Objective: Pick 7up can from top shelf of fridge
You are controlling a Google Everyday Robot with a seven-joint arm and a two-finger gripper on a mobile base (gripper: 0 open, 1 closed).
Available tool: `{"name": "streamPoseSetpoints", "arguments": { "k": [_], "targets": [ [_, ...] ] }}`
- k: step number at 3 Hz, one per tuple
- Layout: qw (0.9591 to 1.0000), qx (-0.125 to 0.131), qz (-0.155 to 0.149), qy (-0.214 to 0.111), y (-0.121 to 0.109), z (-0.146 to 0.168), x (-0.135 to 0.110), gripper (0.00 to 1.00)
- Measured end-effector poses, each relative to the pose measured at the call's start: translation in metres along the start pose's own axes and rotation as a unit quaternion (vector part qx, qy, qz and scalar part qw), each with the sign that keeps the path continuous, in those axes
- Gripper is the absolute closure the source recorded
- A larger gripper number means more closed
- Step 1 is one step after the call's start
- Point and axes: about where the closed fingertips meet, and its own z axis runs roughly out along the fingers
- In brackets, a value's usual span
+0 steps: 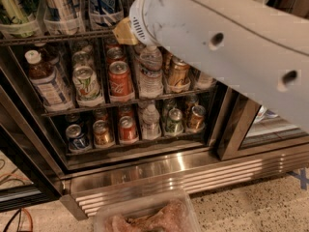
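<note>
The fridge point(145, 170) stands open in front of me, with dark wire racks of drinks. The top shelf point(53, 36) runs along the upper left and holds clear trays with tall cans cut off by the frame's top edge: a greenish one point(12, 6), a white-silver one point(60, 6) and a blue-and-white one point(104, 1). I cannot tell which is the 7up can. A white can with green lettering point(86, 83) stands on the rack below. My white arm point(217, 42) crosses the upper right. My gripper is in view, its finger the arm's tan end point(124, 33).
The middle rack holds a brown bottle point(41, 76), a red cola can point(119, 80), a water bottle point(151, 71) and a gold can point(177, 72). The lowest rack holds several small cans. A steel door post point(236, 129) stands at right. A clear tub point(145, 216) sits on the floor.
</note>
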Motion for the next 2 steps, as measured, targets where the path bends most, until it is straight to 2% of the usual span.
{"name": "streamPoseSetpoints", "arguments": {
  "k": [2],
  "targets": [
    [0.9968,0.072,0.035,0.001,-0.037,0.019,-0.005,0.28]
  ]
}}
